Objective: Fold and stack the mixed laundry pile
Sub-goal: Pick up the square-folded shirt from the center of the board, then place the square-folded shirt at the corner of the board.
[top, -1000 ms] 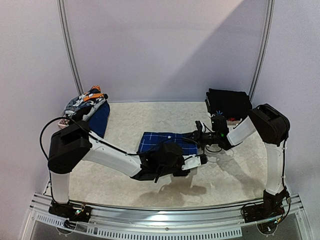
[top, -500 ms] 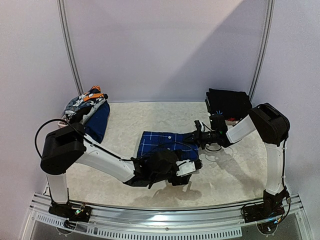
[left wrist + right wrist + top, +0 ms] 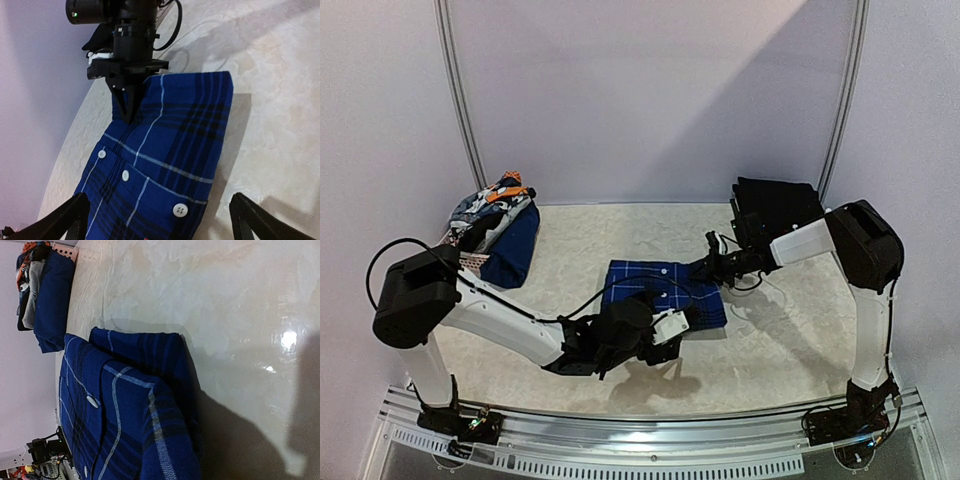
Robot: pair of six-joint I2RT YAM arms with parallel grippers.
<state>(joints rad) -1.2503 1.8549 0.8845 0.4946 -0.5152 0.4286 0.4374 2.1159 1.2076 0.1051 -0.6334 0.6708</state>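
While on table (image 3: 620,225), one plaid shirt (image 3: 650,280)

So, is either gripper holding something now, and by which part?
The right gripper is shut on the shirt, pinching its edge near a corner. The left gripper is open and holds nothing.
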